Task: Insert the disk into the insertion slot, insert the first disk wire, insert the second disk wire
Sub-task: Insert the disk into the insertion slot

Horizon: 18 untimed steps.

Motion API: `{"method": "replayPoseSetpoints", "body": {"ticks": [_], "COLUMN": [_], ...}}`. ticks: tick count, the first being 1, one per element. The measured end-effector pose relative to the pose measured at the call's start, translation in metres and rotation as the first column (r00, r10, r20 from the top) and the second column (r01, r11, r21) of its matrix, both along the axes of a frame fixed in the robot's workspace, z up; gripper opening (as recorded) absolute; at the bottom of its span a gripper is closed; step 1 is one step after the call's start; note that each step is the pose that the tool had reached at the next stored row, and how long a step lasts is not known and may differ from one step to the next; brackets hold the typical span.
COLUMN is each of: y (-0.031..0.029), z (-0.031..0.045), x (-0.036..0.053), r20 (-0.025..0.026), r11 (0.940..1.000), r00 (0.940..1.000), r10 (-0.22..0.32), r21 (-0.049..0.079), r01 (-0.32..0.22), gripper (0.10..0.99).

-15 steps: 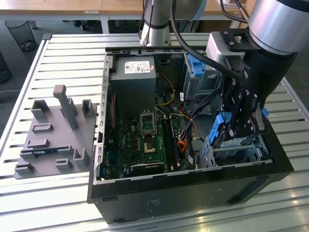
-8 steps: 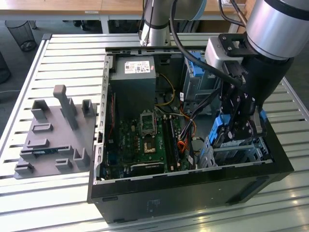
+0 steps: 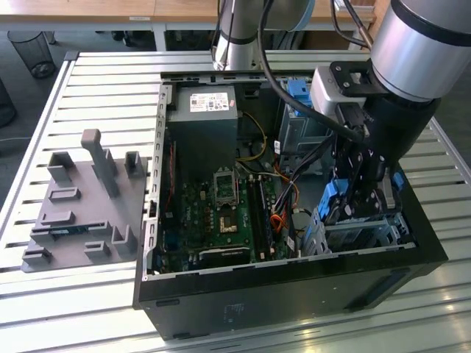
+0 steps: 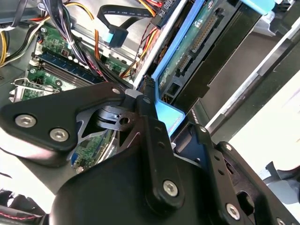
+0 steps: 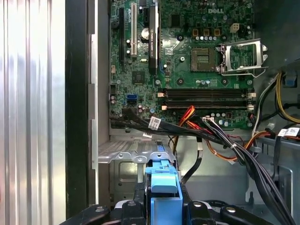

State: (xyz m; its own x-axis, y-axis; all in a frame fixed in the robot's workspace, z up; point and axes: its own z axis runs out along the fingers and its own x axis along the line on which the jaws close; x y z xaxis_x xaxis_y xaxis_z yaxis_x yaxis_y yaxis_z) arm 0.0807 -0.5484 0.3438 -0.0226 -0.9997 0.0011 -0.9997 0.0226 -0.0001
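Observation:
My gripper (image 3: 355, 197) is shut on the disk (image 3: 333, 200), holding it on edge by its bright blue carrier at the front corner of the open computer case, on the exterior view's right. The second wrist view has the black fingers (image 4: 152, 126) clamped on the blue carrier (image 4: 166, 115), with the disk's green circuit board (image 4: 197, 42) facing the camera. The disk hangs just above the insertion slot (image 3: 360, 234), a low silver perforated cage (image 5: 124, 152). In the first wrist view the blue carrier (image 5: 164, 187) sits between the fingers, next to that cage.
Loose black, orange and red cables (image 5: 206, 131) run across the case beside the cage, one ending in a blue connector (image 4: 115, 35). A taller grey bay with a blue tab (image 3: 298, 110) stands behind. The motherboard (image 3: 221, 213) and power supply (image 3: 202, 110) fill the case. A grey fixture plate (image 3: 81, 209) lies on the slatted table.

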Motion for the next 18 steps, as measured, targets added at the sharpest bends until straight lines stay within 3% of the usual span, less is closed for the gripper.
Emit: {"method": "replayPoseSetpoints", "body": {"ticks": [12, 14, 15, 18], "y": [0.0, 0.0, 0.0, 0.0], "z": [-0.0071, -0.0075, -0.0076, -0.0077], "x": [0.0, 0.0, 0.0, 0.0], "r20": [-0.0001, 0.0, 0.0, 0.0], "r11": [1.0, 1.0, 1.0, 1.0], "r00": [1.0, 1.0, 1.0, 1.0], "r10": [0.0, 0.0, 0.0, 0.0], "r21": [0.0, 0.0, 0.0, 0.0], "r01": [0.0, 0.0, 0.0, 0.0], "gripper": [0.369, 0.38, 0.443, 0.443]}}
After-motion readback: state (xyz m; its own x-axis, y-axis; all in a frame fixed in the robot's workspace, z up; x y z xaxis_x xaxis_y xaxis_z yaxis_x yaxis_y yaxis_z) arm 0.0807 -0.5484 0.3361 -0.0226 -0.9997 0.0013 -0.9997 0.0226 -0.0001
